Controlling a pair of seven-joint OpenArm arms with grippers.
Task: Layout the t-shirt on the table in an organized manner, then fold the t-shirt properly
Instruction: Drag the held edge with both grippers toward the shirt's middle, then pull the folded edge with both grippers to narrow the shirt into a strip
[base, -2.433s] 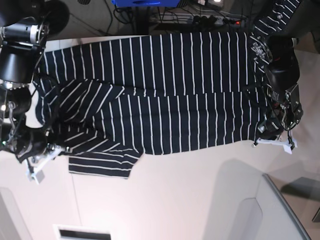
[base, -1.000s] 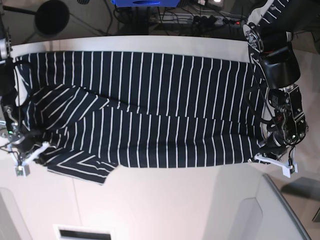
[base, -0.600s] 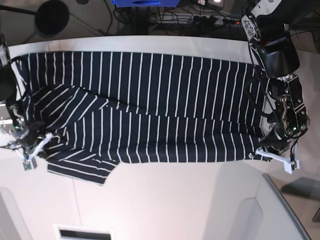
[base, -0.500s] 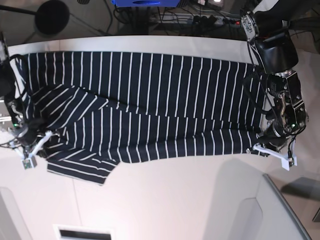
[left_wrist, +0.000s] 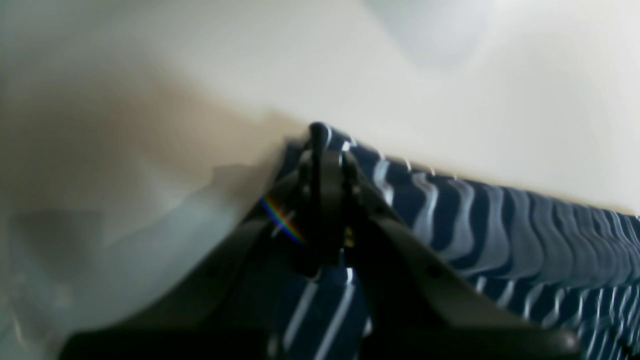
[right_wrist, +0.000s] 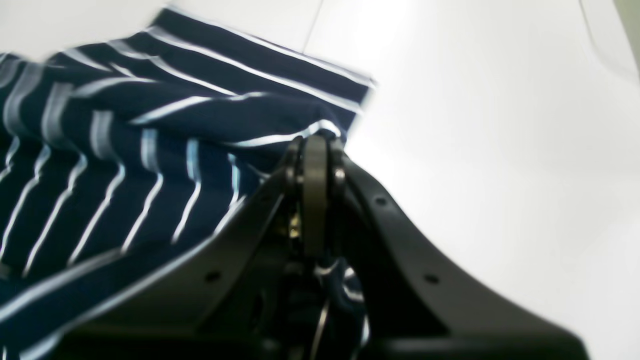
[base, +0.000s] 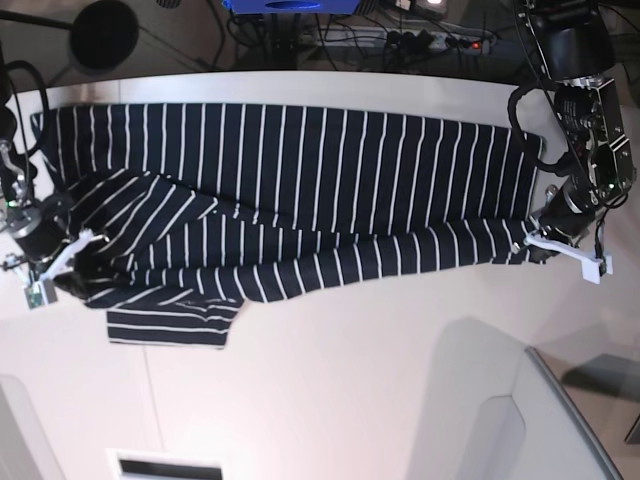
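A: Off-white table; what lies on it in the base view?
B: The t-shirt, spread wide.
A: Left wrist view?
B: Left gripper clenched on its edge.
A: Right wrist view?
B: Right gripper clamping a fold.

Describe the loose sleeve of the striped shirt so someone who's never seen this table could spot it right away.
On the off-white table, the t-shirt lies spread wide. Its loose sleeve pokes out of the near edge by the right gripper. Its stripes run sideways; the body's run front to back.
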